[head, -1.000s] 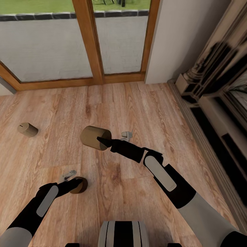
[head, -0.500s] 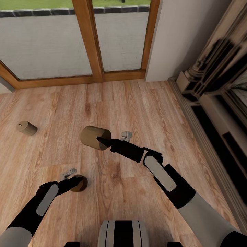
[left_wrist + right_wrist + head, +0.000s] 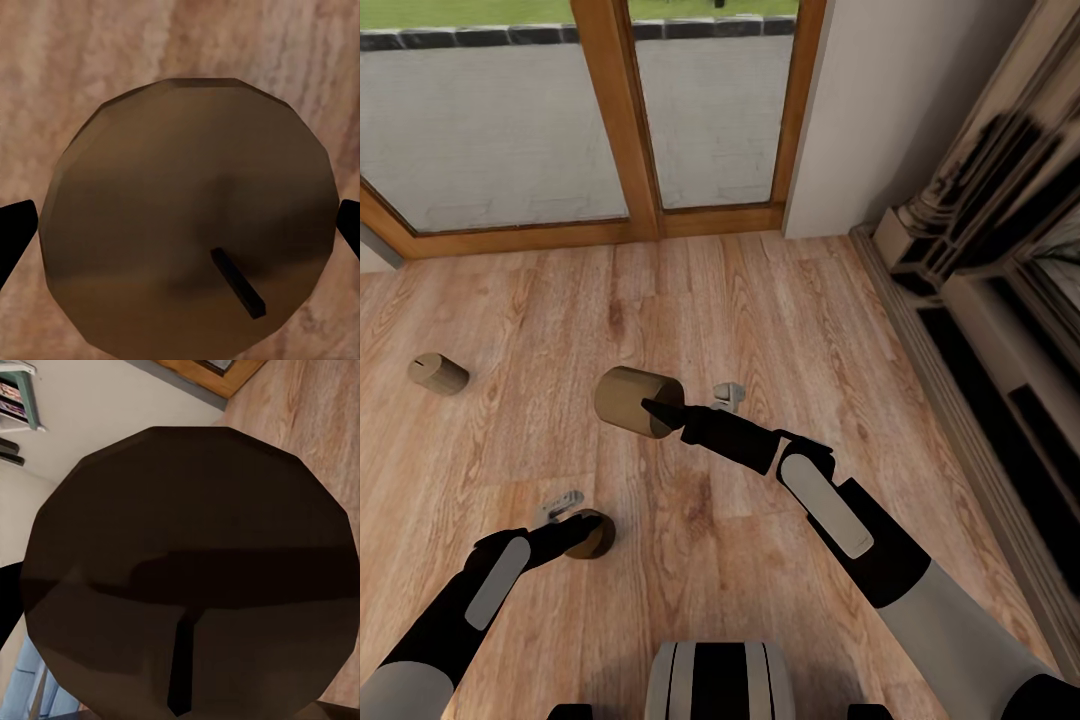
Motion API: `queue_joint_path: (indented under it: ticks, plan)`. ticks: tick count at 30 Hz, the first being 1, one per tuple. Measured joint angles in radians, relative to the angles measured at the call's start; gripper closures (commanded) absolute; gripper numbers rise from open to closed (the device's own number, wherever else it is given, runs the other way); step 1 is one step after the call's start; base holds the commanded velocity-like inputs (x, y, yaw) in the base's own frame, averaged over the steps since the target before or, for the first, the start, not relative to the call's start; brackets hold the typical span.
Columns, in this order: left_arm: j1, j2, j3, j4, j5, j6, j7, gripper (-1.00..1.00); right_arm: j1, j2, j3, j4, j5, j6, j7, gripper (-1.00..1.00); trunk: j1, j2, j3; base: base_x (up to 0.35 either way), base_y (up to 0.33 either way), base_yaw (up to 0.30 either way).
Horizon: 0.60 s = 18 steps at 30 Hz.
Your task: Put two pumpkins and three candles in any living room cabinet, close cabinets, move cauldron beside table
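Right gripper [image 3: 660, 412] clamped on a candle [image 3: 632, 400], left gripper [image 3: 582, 534] clamped on another [image 3: 594, 538]; a third [image 3: 438, 373] lies on the floor [image 3: 760, 300].

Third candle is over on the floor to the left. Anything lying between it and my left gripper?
Nothing visible on the wood floor between them. But the left gripper is already shut on a candle, so it is not free to take the third candle.

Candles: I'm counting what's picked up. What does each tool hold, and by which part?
Right tool holds one candle by its round sides, clear of the floor. Left tool straddles another candle's sides; a firm grip cannot be told.
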Motion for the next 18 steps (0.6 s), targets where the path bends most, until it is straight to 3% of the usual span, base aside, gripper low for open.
queue_joint_path:
  ticks: [10, 11, 18]
  plan:
    - [0.0, 0.0, 0.002, 0.0, 0.0, 0.0, 0.0, -1.0, 0.0, 0.0, 0.0, 0.0, 0.0, 0.0, 0.0, 1.0, 0.0, 0.0, 0.0, 0.0, 0.0, 0.0]
    - [0.0, 0.0, 0.002, 0.001, 0.001, 0.0, 0.0, 1.0, 0.0, 0.0, 0.0, 0.0, 0.0, 0.0, 0.0, 1.0, 0.0, 0.0, 0.0, 0.0, 0.0, 0.0]
    - [0.0, 0.0, 0.001, 0.0, -0.001, 0.0, 0.0, 1.0, 0.0, -0.001, 0.0, 0.0, 0.001, 0.0, 0.0, 1.0, 0.0, 0.0, 0.0, 0.0, 0.0, 0.0]
